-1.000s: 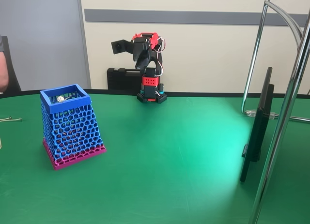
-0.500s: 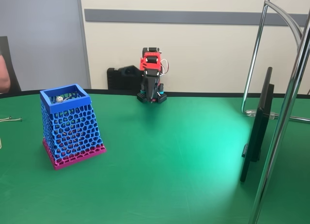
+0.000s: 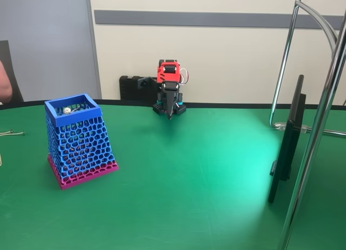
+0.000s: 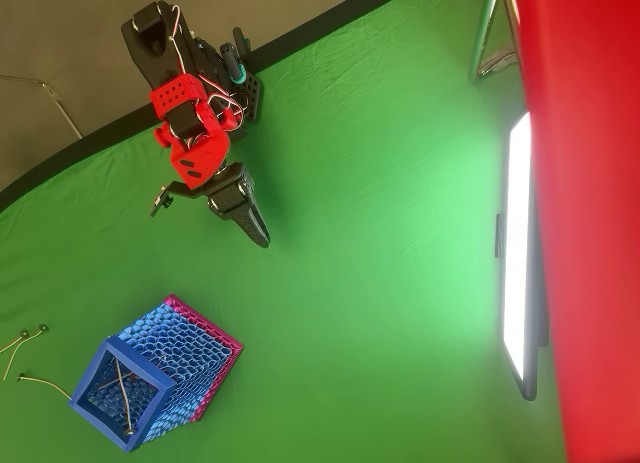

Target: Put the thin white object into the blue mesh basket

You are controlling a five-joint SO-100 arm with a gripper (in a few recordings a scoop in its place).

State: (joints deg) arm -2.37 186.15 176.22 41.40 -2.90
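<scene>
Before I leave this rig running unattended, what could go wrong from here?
The blue mesh basket stands on the green table; a nudge might tip it and spill the thin sticks lying inside. Thin wire-like pieces lie beside the basket, easy to mistake for a target. The gripper hangs low near the arm's base, jaws together, so a fast swing might scrape the cloth.

Bright, uneven light; glare patch on green table [image 3: 254, 169]; soft shadows; both views sharp.
</scene>
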